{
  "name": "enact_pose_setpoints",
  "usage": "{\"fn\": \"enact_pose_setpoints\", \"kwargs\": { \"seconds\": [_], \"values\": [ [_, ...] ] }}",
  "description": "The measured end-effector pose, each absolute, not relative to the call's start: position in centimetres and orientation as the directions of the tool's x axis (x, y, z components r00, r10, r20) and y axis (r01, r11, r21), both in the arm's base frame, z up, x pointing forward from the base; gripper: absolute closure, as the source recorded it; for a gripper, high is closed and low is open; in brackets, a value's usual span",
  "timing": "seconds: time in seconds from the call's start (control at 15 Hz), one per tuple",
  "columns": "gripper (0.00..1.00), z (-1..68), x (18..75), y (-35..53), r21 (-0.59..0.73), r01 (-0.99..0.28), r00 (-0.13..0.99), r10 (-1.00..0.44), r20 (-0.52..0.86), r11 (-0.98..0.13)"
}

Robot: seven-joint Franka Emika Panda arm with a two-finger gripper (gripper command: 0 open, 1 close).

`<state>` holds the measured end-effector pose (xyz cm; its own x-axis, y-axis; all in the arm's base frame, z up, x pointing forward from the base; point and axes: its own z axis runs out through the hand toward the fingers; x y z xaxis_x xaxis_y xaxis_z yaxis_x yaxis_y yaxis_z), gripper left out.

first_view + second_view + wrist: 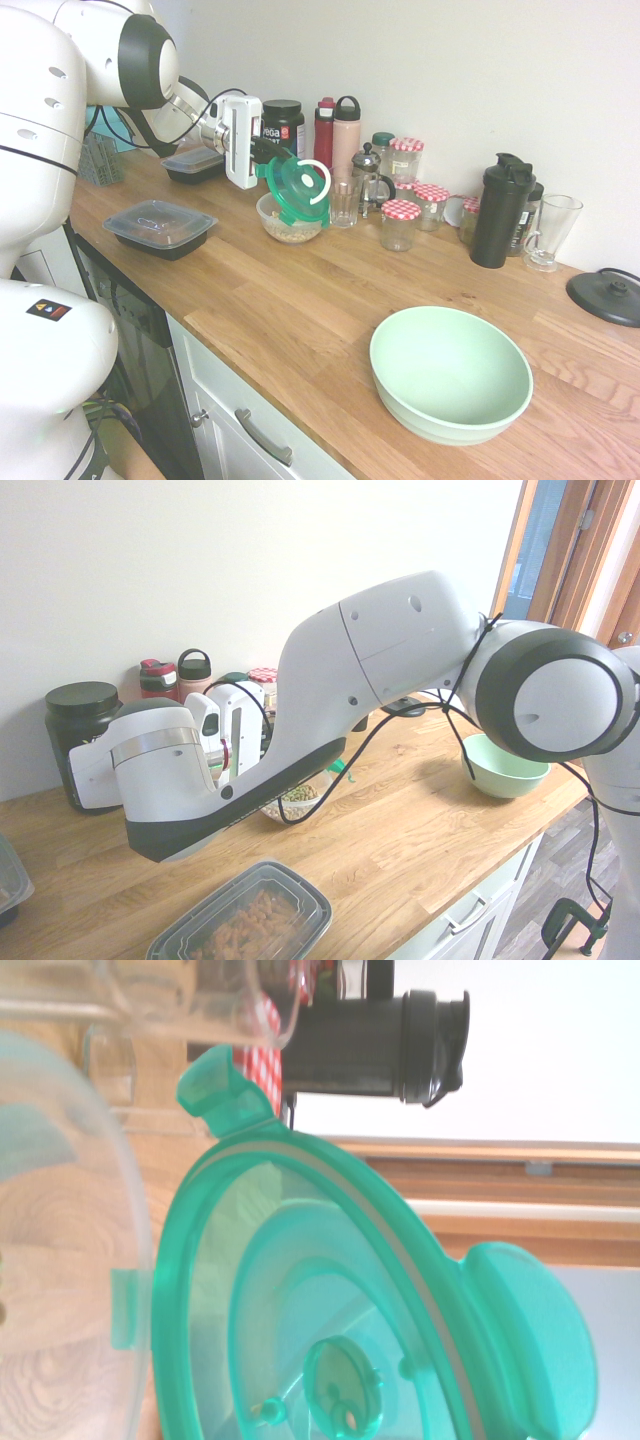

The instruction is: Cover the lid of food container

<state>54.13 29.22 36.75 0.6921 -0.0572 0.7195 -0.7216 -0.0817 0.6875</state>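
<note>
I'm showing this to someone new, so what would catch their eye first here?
Probably the green lid, held tilted on edge by the gripper just above the small clear food container near the back of the wooden counter. Next, the large mint-green bowl standing alone at the counter's front.

Green lid (298, 190) with white ring, mint bowl (450, 375), red-checked jar caps (402, 209), black trays (160, 229).

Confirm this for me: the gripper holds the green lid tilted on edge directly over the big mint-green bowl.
Not quite. The gripper does hold the green lid tilted on edge, but over the small clear food container, not the mint-green bowl, which sits empty, far along the counter. The first exterior view shows this.
</note>
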Motion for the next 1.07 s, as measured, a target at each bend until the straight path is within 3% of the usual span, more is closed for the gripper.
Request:
{"fn": "enact_pose_setpoints", "kwargs": {
  "seconds": [0.73,1.07],
  "values": [
    [0.00,34.1,52.6,32.9,0.716,-0.687,0.723,-0.023,0.690,-0.126],
    [0.00,33.5,52.6,34.0,0.724,-0.651,0.758,-0.134,0.639,-0.228]
  ]
}}
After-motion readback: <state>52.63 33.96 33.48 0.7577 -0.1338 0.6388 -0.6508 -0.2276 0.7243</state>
